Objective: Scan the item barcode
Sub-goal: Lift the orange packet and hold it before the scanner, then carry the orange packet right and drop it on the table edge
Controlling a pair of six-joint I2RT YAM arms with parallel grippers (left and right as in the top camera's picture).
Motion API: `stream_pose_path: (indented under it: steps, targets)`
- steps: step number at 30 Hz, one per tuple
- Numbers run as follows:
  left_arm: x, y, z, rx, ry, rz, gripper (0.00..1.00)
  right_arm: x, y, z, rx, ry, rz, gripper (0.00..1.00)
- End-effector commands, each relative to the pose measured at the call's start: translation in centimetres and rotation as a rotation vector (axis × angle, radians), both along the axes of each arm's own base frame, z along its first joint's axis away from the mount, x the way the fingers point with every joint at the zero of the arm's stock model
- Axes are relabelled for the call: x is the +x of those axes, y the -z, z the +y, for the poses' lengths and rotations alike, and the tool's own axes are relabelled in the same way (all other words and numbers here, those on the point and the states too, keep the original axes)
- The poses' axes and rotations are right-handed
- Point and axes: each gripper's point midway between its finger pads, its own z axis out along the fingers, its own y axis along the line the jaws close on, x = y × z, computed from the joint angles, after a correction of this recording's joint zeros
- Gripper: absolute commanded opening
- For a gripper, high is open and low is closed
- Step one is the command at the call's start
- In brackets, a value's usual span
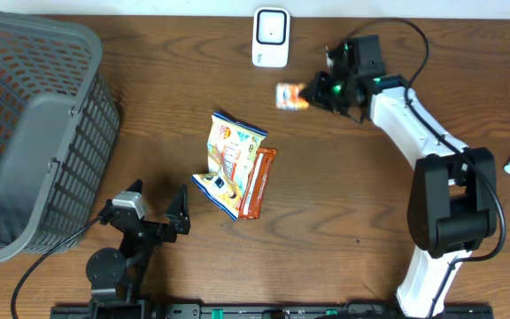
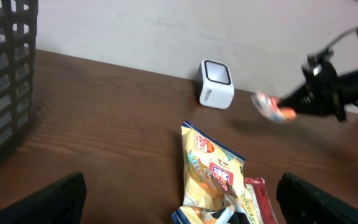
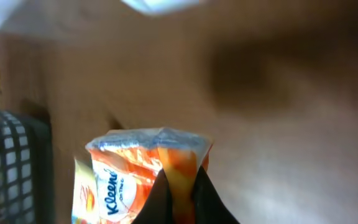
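Kleenex pack [image 3: 143,167] is held just beside the scanner [image 1: 271,37], pinched at one edge by the right gripper [image 1: 311,92]. Thin edge grip, so the pack may twist or slip and the barcode may miss the scanner face. Left gripper [image 1: 158,202] is spread wide near the snack bags [image 1: 233,164].
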Motion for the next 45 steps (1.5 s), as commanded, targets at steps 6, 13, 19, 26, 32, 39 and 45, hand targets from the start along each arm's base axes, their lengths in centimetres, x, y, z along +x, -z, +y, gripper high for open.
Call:
stream_pose_path:
  steps: [6,13,19,26,32,39,45]
  targets:
    - [0.0,1.6,-0.1,-0.001,0.011,0.038,0.98,6.6,-4.8,1.5,-0.201,0.125,-0.460,0.01]
    - [0.0,1.6,-0.1,-0.001,0.011,0.038,0.98,10.9,-7.0,3.6,-0.290,0.203,-0.855,0.01]
    - [0.0,1.6,-0.1,-0.001,0.011,0.038,0.98,12.8,-5.9,3.6,-0.182,0.292,-1.089,0.01]
    - [0.0,1.6,-0.1,-0.001,0.011,0.038,0.98,14.1,-3.3,3.9,-0.194,0.288,-1.069,0.01]
    - [0.0,1.6,-0.1,-0.001,0.011,0.038,0.98,14.5,-5.5,3.9,-0.173,0.304,-1.112,0.01]
    - [0.0,1.6,-0.1,-0.001,0.011,0.038,0.98,14.7,-8.8,2.1,-0.231,0.311,-1.065,0.01]
    - [0.0,1.6,-0.1,-0.001,0.011,0.038,0.98,12.9,-13.3,-8.1,-0.609,0.516,-0.827,0.01]
